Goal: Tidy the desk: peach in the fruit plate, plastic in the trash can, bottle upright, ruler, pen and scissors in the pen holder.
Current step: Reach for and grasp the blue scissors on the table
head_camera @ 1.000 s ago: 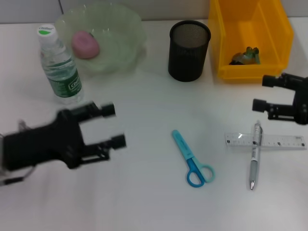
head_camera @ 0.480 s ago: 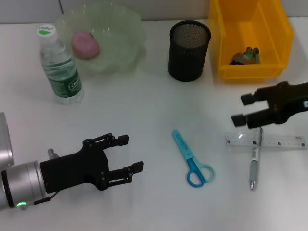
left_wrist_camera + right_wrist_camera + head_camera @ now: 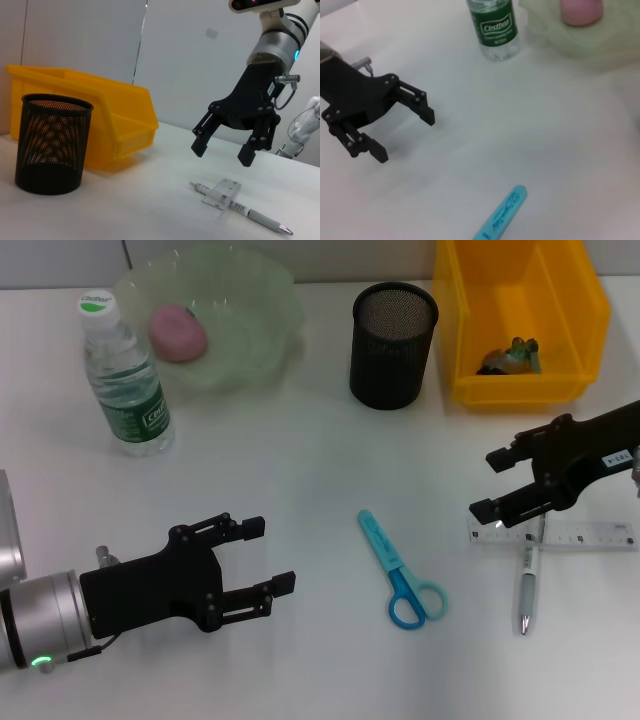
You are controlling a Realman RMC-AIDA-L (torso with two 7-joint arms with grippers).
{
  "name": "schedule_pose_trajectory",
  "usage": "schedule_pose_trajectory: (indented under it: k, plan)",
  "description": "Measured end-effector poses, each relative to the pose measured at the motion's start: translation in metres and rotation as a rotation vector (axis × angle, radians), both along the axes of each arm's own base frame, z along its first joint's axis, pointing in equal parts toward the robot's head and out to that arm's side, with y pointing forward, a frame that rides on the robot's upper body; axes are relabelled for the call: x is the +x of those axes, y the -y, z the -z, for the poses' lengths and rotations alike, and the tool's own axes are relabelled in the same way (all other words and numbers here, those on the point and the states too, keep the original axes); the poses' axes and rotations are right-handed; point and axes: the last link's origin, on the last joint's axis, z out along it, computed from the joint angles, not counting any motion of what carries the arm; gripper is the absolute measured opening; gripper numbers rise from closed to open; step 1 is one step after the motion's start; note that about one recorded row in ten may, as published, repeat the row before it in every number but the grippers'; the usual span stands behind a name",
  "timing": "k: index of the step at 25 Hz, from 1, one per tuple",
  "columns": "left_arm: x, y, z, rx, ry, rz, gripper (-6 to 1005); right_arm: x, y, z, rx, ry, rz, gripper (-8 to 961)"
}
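A pink peach [image 3: 178, 332] lies in the pale green fruit plate [image 3: 255, 310] at the back left. The water bottle [image 3: 125, 375] stands upright beside it. Crumpled plastic [image 3: 510, 355] sits inside the yellow trash can [image 3: 520, 300]. The black mesh pen holder [image 3: 393, 330] stands empty at the back centre. Blue scissors [image 3: 400, 570] lie mid-table. The clear ruler [image 3: 590, 535] lies across the pen [image 3: 527, 585] at right. My right gripper [image 3: 488, 483] hovers open just above the ruler's left end. My left gripper [image 3: 270, 555] is open and holds nothing, left of the scissors.
The left wrist view shows the right gripper [image 3: 221, 152] above the ruler [image 3: 222, 194] and pen [image 3: 260, 217], with the pen holder [image 3: 50, 145] and trash can [image 3: 115, 120] behind. The right wrist view shows the left gripper [image 3: 404, 134], bottle [image 3: 495, 27] and scissors tip [image 3: 502, 215].
My right gripper has come forward and down toward the ruler's left end. My left arm came down toward the table, then nearly stopped.
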Motion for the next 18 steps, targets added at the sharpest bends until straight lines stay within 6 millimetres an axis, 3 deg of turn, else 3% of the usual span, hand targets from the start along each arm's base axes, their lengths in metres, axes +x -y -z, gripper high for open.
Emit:
schedule_pose_trajectory:
  k: [12,18]
  plan:
    - [-0.004,-0.001,-0.009,0.019,0.001,-0.014,785,-0.046,-0.001,0.032,-0.143,0.053,-0.169,825]
    - [-0.006,-0.004,-0.016,0.040,0.008,-0.025,785,-0.062,-0.003,0.036,-0.174,0.082,-0.231,825]
